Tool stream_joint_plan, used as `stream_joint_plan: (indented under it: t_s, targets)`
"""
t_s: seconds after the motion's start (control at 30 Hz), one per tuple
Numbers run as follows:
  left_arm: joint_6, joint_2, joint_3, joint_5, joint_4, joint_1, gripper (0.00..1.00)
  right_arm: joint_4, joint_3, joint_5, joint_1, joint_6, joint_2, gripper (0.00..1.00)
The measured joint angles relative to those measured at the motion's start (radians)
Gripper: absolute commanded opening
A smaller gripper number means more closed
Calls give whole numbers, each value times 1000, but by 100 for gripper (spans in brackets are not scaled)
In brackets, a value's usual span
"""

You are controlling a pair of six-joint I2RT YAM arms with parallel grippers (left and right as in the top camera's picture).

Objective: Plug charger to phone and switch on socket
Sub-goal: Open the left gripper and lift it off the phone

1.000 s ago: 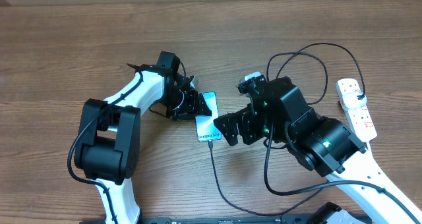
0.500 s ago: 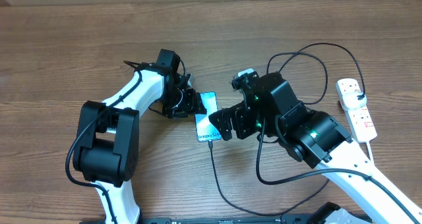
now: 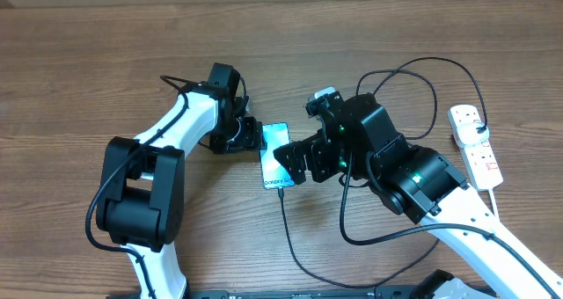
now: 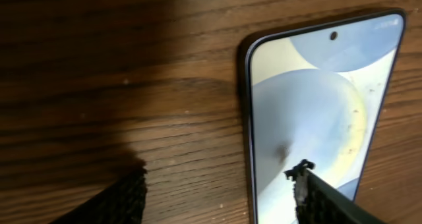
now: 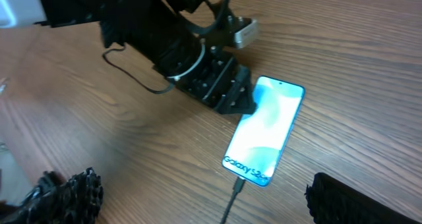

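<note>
1. Seemingly finished with the phone, the left gripper (image 3: 252, 137) is seen at the handset's 9 o'clock side. Its fingers are parted, one over the lit screen and one over the wooden table (image 3: 79, 53), and nothing is clamped.
2. The phone (image 5: 265, 132) is laid flat, face up, near the table's middle.
3. The charger (image 3: 290, 242) is shown with its plug seated in the phone's bottom edge. From there the black cable is led off toward 6 o'clock, so the plugging step is judged done.
4. The right gripper (image 3: 293, 161) is held well above the phone's 3 o'clock side, jaws spread wide and empty.
5. The socket (image 3: 477, 149) is left untouched at the table's 3 o'clock edge, well apart from both grippers. Its switch position cannot be made out, and switching it on is judged the remaining step.
</note>
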State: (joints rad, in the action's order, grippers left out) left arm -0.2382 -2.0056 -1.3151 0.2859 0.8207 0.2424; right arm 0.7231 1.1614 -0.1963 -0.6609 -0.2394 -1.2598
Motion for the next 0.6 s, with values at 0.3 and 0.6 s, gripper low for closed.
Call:
stream_joint_plan:
  t_s: [0.3, 0.6]
  targets:
    - [-1, 5, -7, -97, 26, 0, 100, -10, 0, -48, 0, 0, 0, 100]
    - [-8, 5, -5, -219, 63, 0, 100, -10, 0, -108, 0, 0, 0, 100]
